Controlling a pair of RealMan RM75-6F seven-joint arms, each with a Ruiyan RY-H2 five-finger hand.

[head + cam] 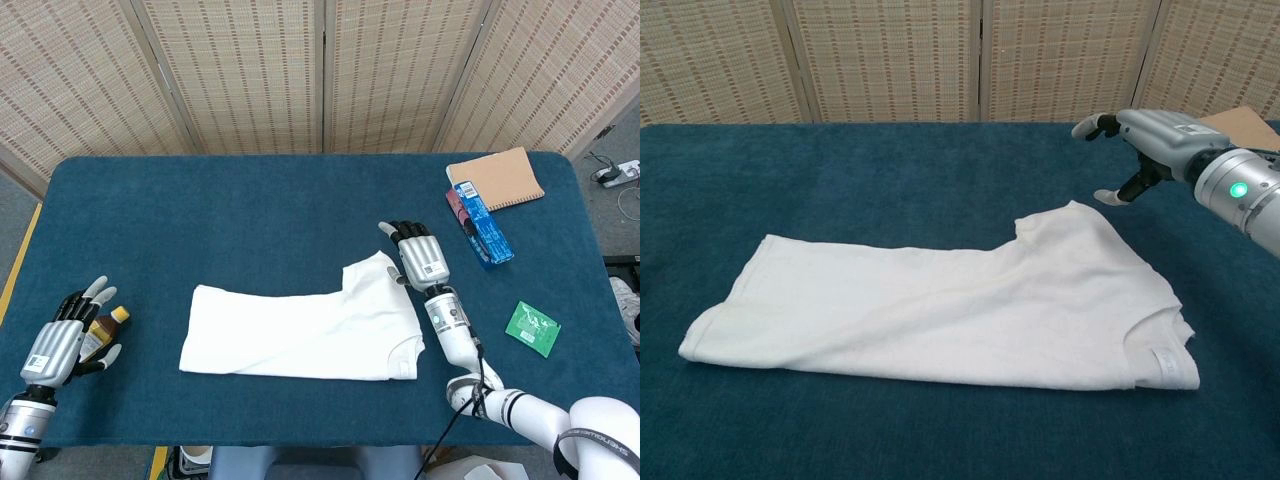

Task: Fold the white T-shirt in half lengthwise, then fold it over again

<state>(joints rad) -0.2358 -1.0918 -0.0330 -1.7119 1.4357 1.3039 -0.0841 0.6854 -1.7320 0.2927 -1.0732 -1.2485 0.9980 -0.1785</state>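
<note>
A: What lies in front of you?

B: The blue table point(250, 200) carries the shirt point(300, 330), spread flat near its front edge and folded lengthwise, its sleeve flap point(1070, 235) lying flat at the right end.

A: And your right hand point(420, 256)?

B: It hovers just beyond that sleeve with its fingers point(1095, 127) spread and nothing held, clear of the cloth. In the chest view a green light point(1238, 190) glows on its wrist.

A: Your left hand point(62, 340)?

B: It sits at the table's near left edge, well apart from the shirt, fingers apart around a small brown bottle point(103, 330). You cannot tell whether it actually grips the bottle.

A: Anything else?

B: A notebook point(497, 178) and a blue box point(482, 222) lie at the far right corner, touching. A green packet point(532, 327) lies nearer, by the right edge.
</note>
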